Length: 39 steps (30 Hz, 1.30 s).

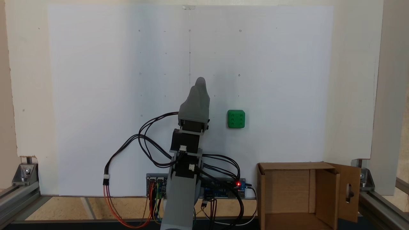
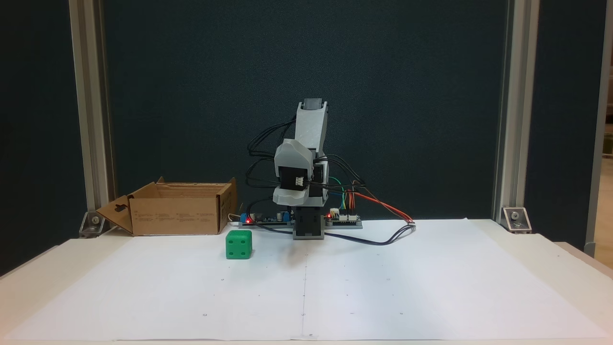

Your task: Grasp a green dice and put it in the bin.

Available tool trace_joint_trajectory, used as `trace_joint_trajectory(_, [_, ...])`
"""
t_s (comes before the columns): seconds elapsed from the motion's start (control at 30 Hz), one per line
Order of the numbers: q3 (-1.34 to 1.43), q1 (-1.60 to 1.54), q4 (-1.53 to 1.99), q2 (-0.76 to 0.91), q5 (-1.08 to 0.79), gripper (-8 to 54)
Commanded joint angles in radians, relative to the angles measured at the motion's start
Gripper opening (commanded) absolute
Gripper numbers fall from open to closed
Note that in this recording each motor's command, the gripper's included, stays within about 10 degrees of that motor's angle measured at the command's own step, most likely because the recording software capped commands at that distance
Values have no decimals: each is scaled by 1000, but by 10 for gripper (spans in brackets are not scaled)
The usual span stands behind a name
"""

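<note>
The green dice [image 1: 236, 118] [image 2: 239, 244] lies on the white paper sheet, its six-pip face up in a fixed view. My gripper [image 1: 200, 83] hangs over the sheet on the folded arm [image 2: 309, 124], a short way left of the dice and not touching it. The grey jaws lie together with no gap between them and hold nothing. The bin [image 1: 287, 165] [image 2: 177, 215], an open brown cardboard box with a slotted side flap, stands beside the arm's base, a little behind the dice.
The white paper sheet [image 1: 96, 95] covers most of the table. A controller board [image 1: 223, 187] [image 2: 345, 218] with red lights and loose cables [image 1: 140, 140] sits at the arm's base. Aluminium frame posts [image 2: 91, 120] and corner brackets [image 1: 25, 172] mark the table's edges.
</note>
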Motion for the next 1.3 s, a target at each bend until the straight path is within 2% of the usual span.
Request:
trace_joint_trajectory(0.0, [48,-2,-8,109,26,451])
trace_joint_trajectory(1.27, [44,-3,-6,109,26,436])
